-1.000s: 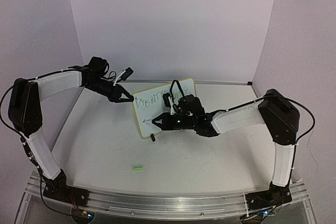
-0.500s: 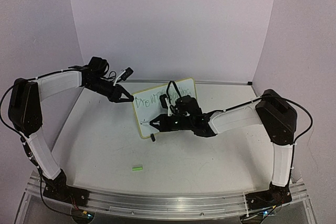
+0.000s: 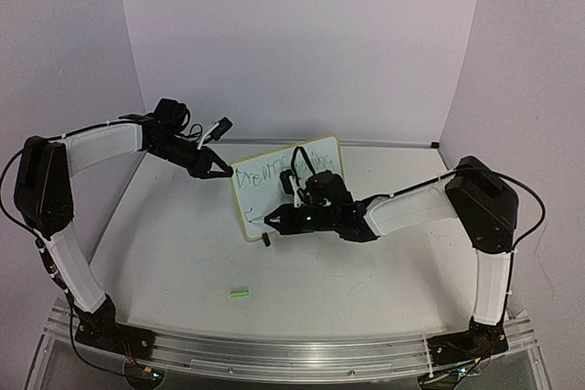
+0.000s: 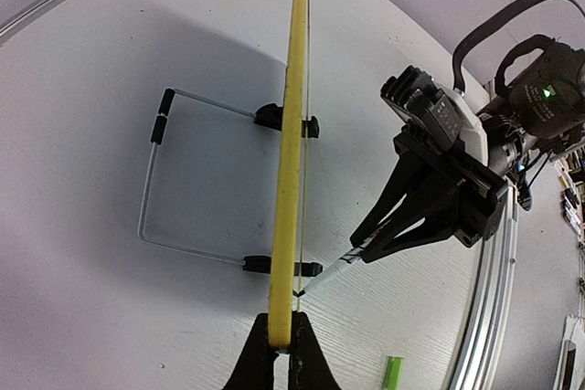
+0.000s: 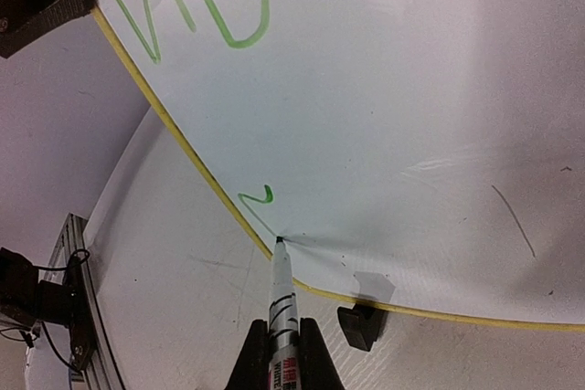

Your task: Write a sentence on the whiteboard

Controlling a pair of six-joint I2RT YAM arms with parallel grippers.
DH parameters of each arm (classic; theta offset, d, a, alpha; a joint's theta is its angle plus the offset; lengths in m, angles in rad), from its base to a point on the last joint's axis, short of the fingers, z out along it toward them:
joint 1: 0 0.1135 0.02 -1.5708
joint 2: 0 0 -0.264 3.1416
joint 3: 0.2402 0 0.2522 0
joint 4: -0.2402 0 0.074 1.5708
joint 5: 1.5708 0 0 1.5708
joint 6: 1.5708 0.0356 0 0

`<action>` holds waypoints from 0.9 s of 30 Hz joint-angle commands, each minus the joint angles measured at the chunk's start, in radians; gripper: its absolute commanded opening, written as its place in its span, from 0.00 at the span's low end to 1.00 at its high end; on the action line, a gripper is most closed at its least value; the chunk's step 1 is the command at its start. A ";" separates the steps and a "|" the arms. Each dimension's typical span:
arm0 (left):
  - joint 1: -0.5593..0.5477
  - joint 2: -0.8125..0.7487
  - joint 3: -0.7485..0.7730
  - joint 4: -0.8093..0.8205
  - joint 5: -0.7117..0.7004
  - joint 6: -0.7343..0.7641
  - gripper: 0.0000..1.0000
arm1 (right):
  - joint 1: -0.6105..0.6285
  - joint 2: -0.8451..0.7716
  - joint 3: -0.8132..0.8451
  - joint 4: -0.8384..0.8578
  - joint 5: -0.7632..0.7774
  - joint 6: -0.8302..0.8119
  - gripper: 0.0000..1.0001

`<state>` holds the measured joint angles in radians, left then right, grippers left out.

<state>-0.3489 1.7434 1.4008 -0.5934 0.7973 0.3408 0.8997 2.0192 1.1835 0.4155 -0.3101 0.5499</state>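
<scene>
Glossy yellow-framed whiteboard (image 5: 411,116) pinched by left claw (image 4: 281,342); right claw (image 5: 283,342) pinches slim marker (image 5: 279,294).

1 whiteboard (image 3: 257,200), 1 marker (image 5: 281,294), 1 grn cap (image 3: 239,293), 2 arms (image 3: 101,148) (image 3: 411,207)

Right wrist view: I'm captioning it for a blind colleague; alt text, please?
The right gripper holds a marker, its tip touching the whiteboard near the lower yellow edge, beside a small green stroke. Larger green letters run along the top.
</scene>
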 commanded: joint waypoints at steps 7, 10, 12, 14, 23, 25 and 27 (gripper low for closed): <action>-0.019 -0.020 -0.003 -0.042 -0.054 0.034 0.00 | -0.007 -0.137 -0.037 0.016 0.051 -0.019 0.00; -0.019 -0.018 -0.003 -0.042 -0.054 0.034 0.00 | -0.007 -0.147 -0.031 0.019 0.049 -0.020 0.00; -0.019 -0.017 -0.003 -0.042 -0.055 0.034 0.00 | -0.007 -0.141 -0.021 0.019 0.054 -0.020 0.00; -0.020 -0.016 -0.003 -0.042 -0.055 0.034 0.00 | -0.007 -0.134 -0.010 0.019 0.060 -0.019 0.00; -0.019 -0.011 -0.003 -0.042 -0.056 0.035 0.00 | -0.008 -0.085 0.040 0.021 0.079 -0.007 0.00; -0.019 -0.010 -0.003 -0.043 -0.056 0.035 0.00 | -0.009 -0.078 0.049 0.021 0.084 -0.007 0.00; -0.019 -0.008 -0.003 -0.043 -0.056 0.036 0.00 | -0.010 -0.070 0.057 0.020 0.089 -0.003 0.00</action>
<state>-0.3546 1.7397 1.4006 -0.5942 0.7921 0.3408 0.8928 1.9215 1.1923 0.4089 -0.2479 0.5461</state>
